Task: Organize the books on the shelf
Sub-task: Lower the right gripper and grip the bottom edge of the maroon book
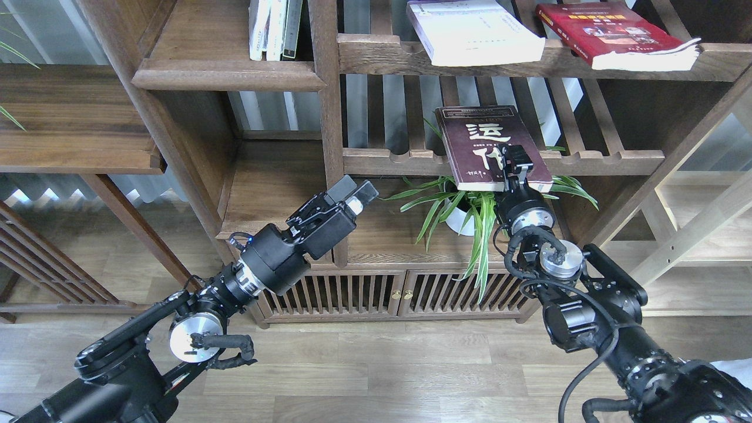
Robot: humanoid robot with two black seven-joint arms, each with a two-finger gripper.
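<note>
we see: spider plant (470, 205) in white pot (458, 220) | upright thin books (274, 28) top left | slatted cabinet doors (388, 294) | wood floor (376, 370)

Maroon book (490, 147): glossy paper cover. Shelf (226, 73): smooth dark wood, matt. Arm joints: matt black plastic, bright metal caps.
</note>
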